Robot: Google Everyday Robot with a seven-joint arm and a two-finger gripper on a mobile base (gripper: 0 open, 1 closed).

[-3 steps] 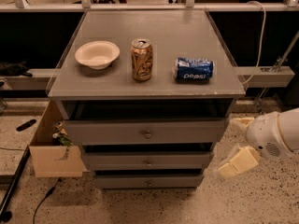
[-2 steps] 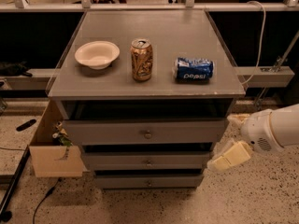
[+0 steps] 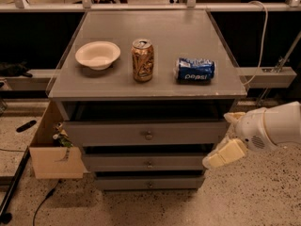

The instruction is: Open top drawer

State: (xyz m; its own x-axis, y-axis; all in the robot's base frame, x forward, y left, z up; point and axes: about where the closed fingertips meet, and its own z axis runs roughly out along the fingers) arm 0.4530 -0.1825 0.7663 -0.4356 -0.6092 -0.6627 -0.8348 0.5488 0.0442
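So, camera view: top drawer (image 3: pixel 103 133) looks shut, knob (image 3: pixel 148 135) at its centre, bench (image 3: pixel 188 36) top above knob. End effector (image 3: pixel 229 136) well right of knob, about level with it, fingers spread wide, holding nothing, no contact. My read: nothing done yet, so reaching knob, gripping and pulling all left.

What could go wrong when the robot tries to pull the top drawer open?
1. The claw hangs by the cabinet's right edge, far from the small knob in the middle of the top drawer. It might bump the drawer front or slip off the knob.
2. A hard tug could shake the cabinet. The standing can might tip over, and the Pepsi can, lying on its side, might roll.
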